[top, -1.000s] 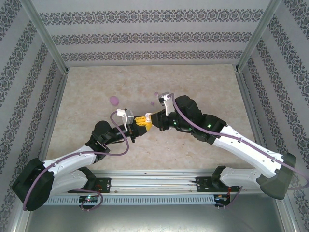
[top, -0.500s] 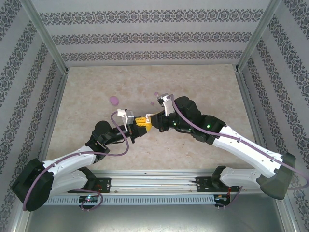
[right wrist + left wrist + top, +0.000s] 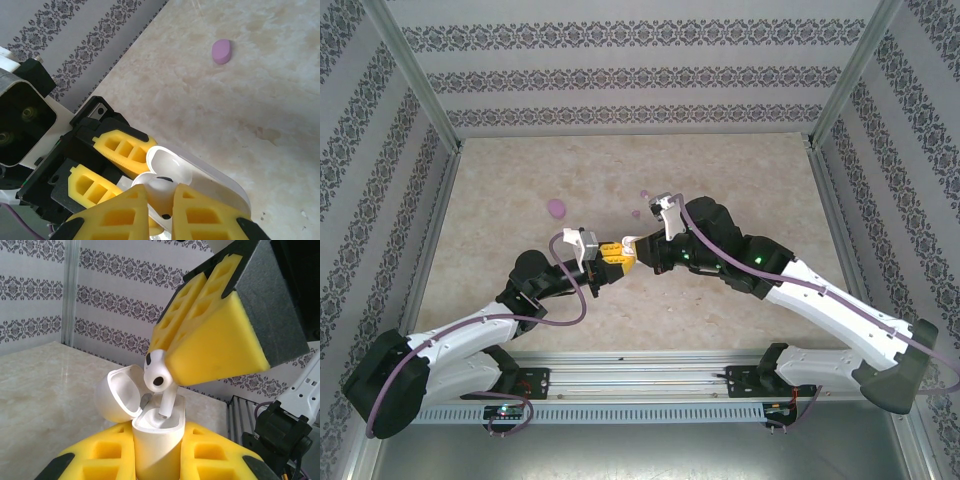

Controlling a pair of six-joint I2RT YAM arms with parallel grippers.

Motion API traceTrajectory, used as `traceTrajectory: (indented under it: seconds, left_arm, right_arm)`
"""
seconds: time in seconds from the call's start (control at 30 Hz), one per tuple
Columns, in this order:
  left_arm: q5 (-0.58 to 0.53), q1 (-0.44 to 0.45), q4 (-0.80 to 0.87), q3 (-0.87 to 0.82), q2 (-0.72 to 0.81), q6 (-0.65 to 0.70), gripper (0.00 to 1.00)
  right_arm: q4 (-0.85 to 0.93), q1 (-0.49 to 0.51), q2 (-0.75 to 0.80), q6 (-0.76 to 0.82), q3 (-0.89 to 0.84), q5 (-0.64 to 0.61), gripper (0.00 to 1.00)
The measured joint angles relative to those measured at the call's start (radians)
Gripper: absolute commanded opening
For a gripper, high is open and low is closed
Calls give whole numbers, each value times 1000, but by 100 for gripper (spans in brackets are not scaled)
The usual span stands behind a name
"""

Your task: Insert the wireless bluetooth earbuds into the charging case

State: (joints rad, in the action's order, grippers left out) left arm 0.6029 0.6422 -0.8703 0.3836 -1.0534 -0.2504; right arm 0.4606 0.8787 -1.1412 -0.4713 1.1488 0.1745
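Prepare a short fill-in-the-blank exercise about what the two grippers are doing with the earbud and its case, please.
1. The left gripper is shut on the white charging case, whose lid is ___.
2. The right gripper pinches a ___ earbud, its stem dipping into the case.
3. The pill-shaped object lying on the table is ___ in colour.

Missing words: open; white; purple.

Left arm reaches toward two o'clock, right arm toward ten; left gripper (image 3: 609,252) and right gripper (image 3: 628,256) clamped, tips meeting.
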Motion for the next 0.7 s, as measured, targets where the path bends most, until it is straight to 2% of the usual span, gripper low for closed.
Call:
traceTrajectory:
  seconds: [0.7]
  left_arm:
    - [26,0,4,0,20,50,0]
  right_arm:
    - [87,0,-13,34,68,11,12]
